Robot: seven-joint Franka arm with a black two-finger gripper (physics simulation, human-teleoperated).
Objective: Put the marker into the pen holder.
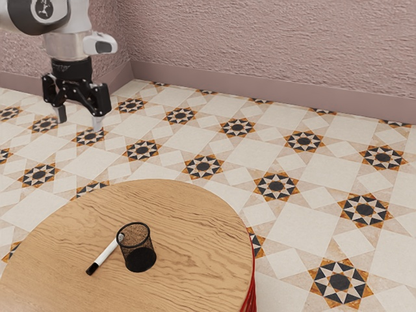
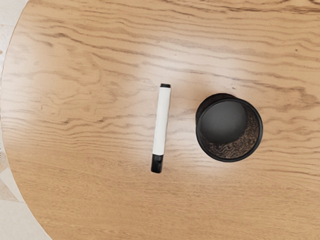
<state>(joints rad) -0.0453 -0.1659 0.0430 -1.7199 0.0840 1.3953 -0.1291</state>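
Two fingers (image 1: 61,115), standing well apart with open space separating them, and they're up in the air on the one black gripper (image 1: 79,123)! One white-and-silver robot arm (image 1: 65,44) carries it, coming in at the exterior view's upper left, and both fingertips point downward.

Now, where's the marker (image 2: 161,120)? Just one of those, folks, and it's lying flat on the wood, well below the fingers and touching neither of them. White barrel, one black cap (image 2: 157,163) at one end, a short black tip (image 2: 165,85) at the other. In the exterior view the capped end points to the lower left, away from the pen holder.

And right beside it, one pen holder (image 2: 229,127): round, black, mesh-walled, standing upright with its mouth facing up. A narrow strip of bare wood separates the two, so the marker is outside the holder, alongside it.

Under both of them sits one round wooden table (image 1: 195,214), streaky grain all over, with something red (image 1: 251,286) beneath its edge at the exterior view's right. Further out, star-patterned floor tiles (image 1: 275,186) run back to the rough pink walls (image 1: 260,45).
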